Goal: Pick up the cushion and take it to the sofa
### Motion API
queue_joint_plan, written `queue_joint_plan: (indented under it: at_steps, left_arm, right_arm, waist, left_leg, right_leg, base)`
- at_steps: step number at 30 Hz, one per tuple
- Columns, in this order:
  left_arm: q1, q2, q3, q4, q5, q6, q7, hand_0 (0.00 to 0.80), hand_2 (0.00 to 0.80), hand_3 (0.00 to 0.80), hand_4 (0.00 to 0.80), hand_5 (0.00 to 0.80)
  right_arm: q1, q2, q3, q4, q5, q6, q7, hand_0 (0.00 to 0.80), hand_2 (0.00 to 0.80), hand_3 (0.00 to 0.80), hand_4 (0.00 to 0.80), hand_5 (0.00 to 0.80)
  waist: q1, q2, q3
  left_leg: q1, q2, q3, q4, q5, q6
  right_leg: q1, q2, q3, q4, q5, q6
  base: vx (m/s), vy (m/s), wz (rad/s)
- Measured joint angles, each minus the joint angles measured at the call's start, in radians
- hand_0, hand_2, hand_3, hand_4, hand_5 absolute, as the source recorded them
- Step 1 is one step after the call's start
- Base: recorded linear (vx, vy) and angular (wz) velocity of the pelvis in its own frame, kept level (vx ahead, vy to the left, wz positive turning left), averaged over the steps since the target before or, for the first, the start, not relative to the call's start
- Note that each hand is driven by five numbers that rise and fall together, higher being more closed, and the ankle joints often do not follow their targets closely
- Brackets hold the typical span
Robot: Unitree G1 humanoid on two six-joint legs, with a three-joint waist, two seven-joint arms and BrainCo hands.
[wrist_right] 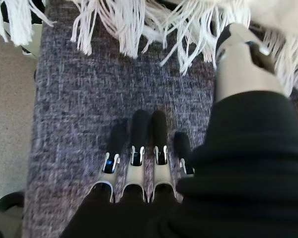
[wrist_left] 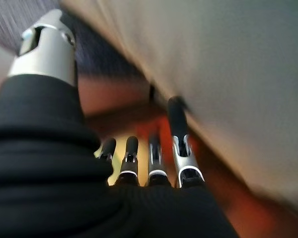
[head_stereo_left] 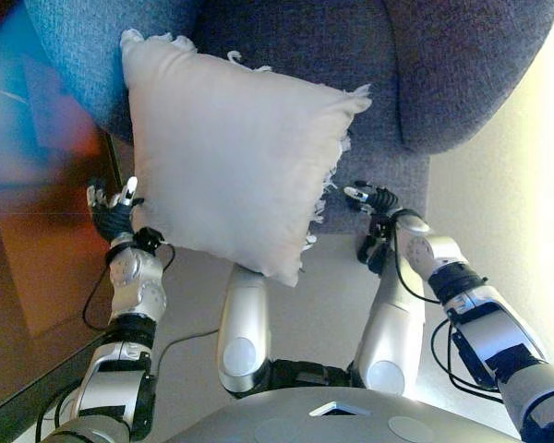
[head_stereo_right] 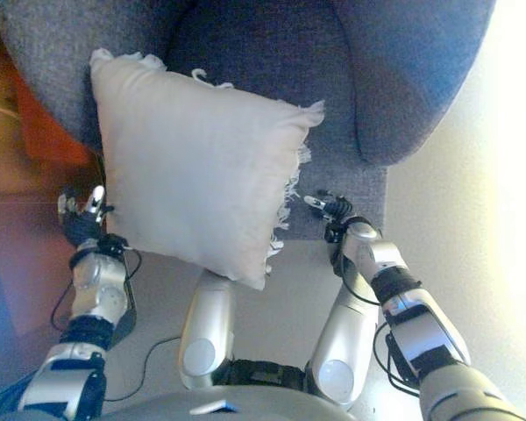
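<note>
A white square cushion (head_stereo_left: pixel 231 152) with fringed edges lies tilted on the seat of the grey-blue sofa (head_stereo_left: pixel 295 37), its lower corner hanging over the sofa's front edge. My left hand (head_stereo_left: pixel 114 208) is open beside the cushion's lower left edge; in the left wrist view one fingertip (wrist_left: pixel 177 111) touches the cushion (wrist_left: pixel 228 74). My right hand (head_stereo_left: pixel 373 198) is open to the right of the cushion, fingers straight and pointing down over the sofa's seat. The cushion's fringe (wrist_right: pixel 139 25) lies just past the thumb. Neither hand holds the cushion.
A dark reddish-brown cabinet (head_stereo_left: pixel 28 231) stands close on the left, next to my left arm. The sofa's padded arm (head_stereo_left: pixel 471 74) bulges at the upper right. Beige floor (head_stereo_left: pixel 337 277) shows below the sofa's front.
</note>
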Motion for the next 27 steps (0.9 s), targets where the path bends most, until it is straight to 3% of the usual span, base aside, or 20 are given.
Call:
queue_joint_plan:
  at_steps: [5,11,16,22,27]
  left_arm:
    - [0.013,0.012,0.012,0.052,0.086,0.007,0.126,0.0,0.0,0.0,0.0,0.0]
    - [0.005,0.038,-0.037,0.125,0.222,0.114,0.104,0.0,0.0,0.0,0.0,0.0]
    - [-0.023,0.119,-0.121,0.135,0.267,0.181,-0.015,0.0,0.0,0.0,0.0,0.0]
    - [-0.084,0.205,-0.174,0.169,0.163,0.229,-0.261,0.0,0.0,0.0,0.0,0.0]
    - [-0.168,0.255,-0.238,0.218,0.116,0.284,-0.329,0.0,0.0,0.0,0.0,0.0]
  right_arm:
    - [-0.007,0.043,0.021,-0.002,0.0,0.0,0.008,0.0,0.0,0.0,0.0,0.0]
    - [-0.016,0.056,0.052,-0.005,0.018,0.0,0.027,0.0,0.0,0.0,0.0,0.0]
    - [-0.022,0.024,0.068,-0.049,0.018,0.02,0.073,0.0,0.0,0.0,0.0,0.0]
    - [-0.043,0.004,0.09,-0.072,0.017,0.046,0.118,0.0,0.0,0.0,0.0,0.0]
    - [-0.068,-0.013,0.091,-0.082,0.017,0.068,0.144,0.0,0.0,0.0,0.0,0.0]
  waist:
    - [0.028,0.001,0.001]
    - [0.024,0.0,0.001]
    - [0.018,-0.003,0.003]
    - [-0.014,-0.01,0.011]
    - [-0.039,-0.008,0.014]
  left_leg:
    - [0.005,-0.011,-0.017,-0.007,0.006,0.004]
    - [-0.005,-0.008,-0.028,0.007,0.006,0.005]
    - [-0.038,0.001,-0.022,0.022,0.004,0.009]
    - [-0.051,0.004,0.017,0.032,-0.012,0.03]
    - [-0.079,0.001,0.042,0.047,-0.02,0.043]
  right_leg:
    - [0.017,-0.012,-0.019,0.003,-0.008,-0.003]
    - [0.025,-0.005,-0.026,-0.009,-0.004,0.006]
    - [-0.001,0.009,-0.019,-0.035,0.021,0.006]
    - [-0.026,0.017,0.018,-0.062,0.05,0.021]
    - [-0.058,0.012,0.042,-0.069,0.068,0.025]
  base:
    - [0.014,-0.057,0.12]
    - [0.002,0.008,0.01]
    - [-0.019,0.12,-0.1]
    - [-0.024,0.135,-0.14]
    - [-0.017,0.146,-0.07]
